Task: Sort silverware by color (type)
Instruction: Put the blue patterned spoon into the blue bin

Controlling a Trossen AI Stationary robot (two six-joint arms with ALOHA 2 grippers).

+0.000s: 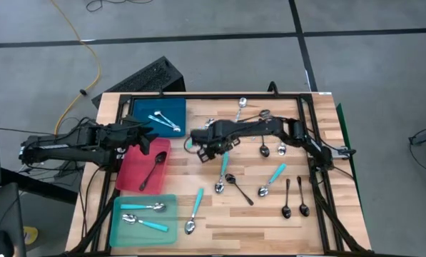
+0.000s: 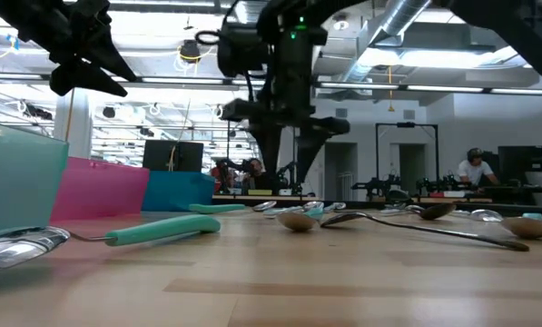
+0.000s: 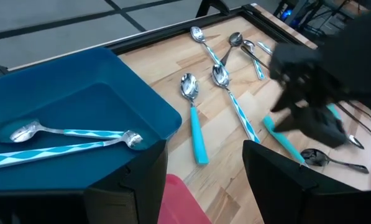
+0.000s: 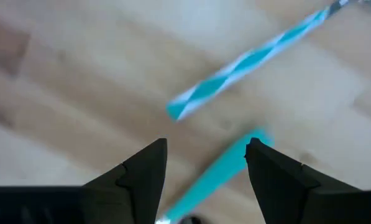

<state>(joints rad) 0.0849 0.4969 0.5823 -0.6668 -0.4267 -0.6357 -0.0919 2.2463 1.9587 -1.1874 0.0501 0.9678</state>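
Note:
Spoons lie scattered on the wooden table: turquoise-handled ones (image 1: 196, 209) (image 1: 273, 178), black ones (image 1: 239, 188) (image 1: 302, 198) and silver ones (image 1: 263, 146). My right gripper (image 1: 204, 146) hangs open at mid-table, fingers pointing down. Its wrist view shows it (image 4: 204, 155) above a plain turquoise handle (image 4: 219, 171), beside a striped turquoise-and-white handle (image 4: 253, 56), touching neither. My left gripper (image 3: 204, 180) waits open over the near edge of the blue tray (image 1: 159, 107), nothing between its fingers.
The blue tray holds two striped-handled spoons (image 3: 61, 140). A red tray (image 1: 130, 175) holds a black spoon (image 1: 153, 170). A teal tray (image 1: 120, 228) at the near left holds two spoons. A black frame (image 1: 213, 95) borders the table's far and right sides.

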